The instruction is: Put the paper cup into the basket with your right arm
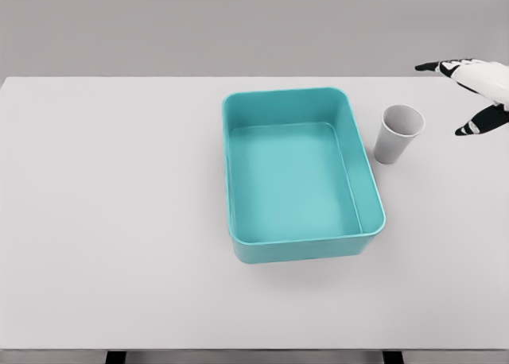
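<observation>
A white paper cup [398, 133] stands upright on the table just right of the teal basket [235, 173], close to its upper right corner and apart from it. The basket is a rectangular tub with nothing inside. My right hand [461, 98] shows at the right edge, to the right of the cup and slightly above it, not touching it. Its fingers [445, 65] are spread, the thumb [475, 125] held apart below them, and it holds nothing. The left arm is out of view.
The white table [111, 221] spans the whole view, its far edge against a grey wall and its front edge near the bottom of the picture. Two dark table legs [115, 357] show below the front edge.
</observation>
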Robot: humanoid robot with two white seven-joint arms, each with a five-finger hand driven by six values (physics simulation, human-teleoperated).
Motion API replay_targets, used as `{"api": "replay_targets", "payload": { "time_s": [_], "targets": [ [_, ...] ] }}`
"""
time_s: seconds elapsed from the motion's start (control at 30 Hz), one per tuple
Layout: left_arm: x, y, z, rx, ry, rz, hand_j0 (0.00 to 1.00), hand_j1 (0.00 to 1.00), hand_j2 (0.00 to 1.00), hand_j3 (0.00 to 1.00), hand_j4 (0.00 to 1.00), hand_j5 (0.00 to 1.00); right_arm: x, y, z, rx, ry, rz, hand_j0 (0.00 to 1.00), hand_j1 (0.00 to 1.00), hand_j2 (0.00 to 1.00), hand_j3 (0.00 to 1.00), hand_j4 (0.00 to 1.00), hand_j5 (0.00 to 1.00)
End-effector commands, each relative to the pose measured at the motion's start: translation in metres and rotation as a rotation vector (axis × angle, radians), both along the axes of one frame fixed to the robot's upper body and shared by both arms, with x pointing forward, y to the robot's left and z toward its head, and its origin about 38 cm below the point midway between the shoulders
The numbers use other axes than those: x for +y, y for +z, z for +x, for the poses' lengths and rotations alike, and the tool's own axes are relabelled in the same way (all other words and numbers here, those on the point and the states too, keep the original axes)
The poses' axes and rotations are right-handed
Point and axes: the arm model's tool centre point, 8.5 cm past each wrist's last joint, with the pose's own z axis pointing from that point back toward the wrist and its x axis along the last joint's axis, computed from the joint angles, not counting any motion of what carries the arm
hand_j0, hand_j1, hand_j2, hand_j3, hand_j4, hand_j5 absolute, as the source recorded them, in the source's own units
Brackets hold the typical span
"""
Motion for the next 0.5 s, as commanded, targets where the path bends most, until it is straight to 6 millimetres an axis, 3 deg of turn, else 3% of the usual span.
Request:
{"api": "replay_targets", "payload": {
  "time_s": [0.0, 0.2, 0.3, 0.37, 0.4, 0.47],
  "targets": [
    [0.0, 0.0, 0.0, 0.001, 0.0, 0.0, 1.0, 1.0, 1.0, 1.0, 1.0, 1.0, 0.001, -0.001, 0.0, 0.006, 0.008, 0.0, 1.0, 1.0, 1.0, 1.0, 1.0, 1.0],
    [0.0, 0.0, 0.0, 0.0, 0.0, 0.0, 1.0, 1.0, 1.0, 1.0, 1.0, 1.0, -0.002, -0.004, -0.003, 0.048, 0.028, 0.056, 1.0, 1.0, 1.0, 1.0, 1.0, 1.0],
    [0.0, 0.0, 0.0, 0.0, 0.0, 0.0, 1.0, 1.0, 1.0, 1.0, 1.0, 1.0, -0.047, -0.026, 0.0, 0.232, 0.028, 0.275, 1.0, 1.0, 1.0, 1.0, 1.0, 1.0],
    [0.0, 0.0, 0.0, 0.0, 0.0, 0.0, 1.0, 1.0, 1.0, 1.0, 1.0, 1.0, -0.071, -0.037, 0.002, 0.261, -0.029, 0.399, 1.0, 1.0, 1.0, 1.0, 1.0, 1.0],
    [0.0, 0.0, 0.0, 0.001, 0.0, 0.0, 1.0, 1.0, 1.0, 1.0, 1.0, 1.0, -0.079, -0.043, 0.003, 0.277, -0.063, 0.438, 1.0, 1.0, 1.0, 1.0, 1.0, 1.0],
    [0.0, 0.0, 0.0, 0.0, 0.0, 0.0, 1.0, 1.0, 1.0, 1.0, 1.0, 1.0, -0.069, -0.046, 0.005, 0.289, -0.045, 0.479, 1.0, 1.0, 1.0, 1.0, 1.0, 1.0]
  ]
}}
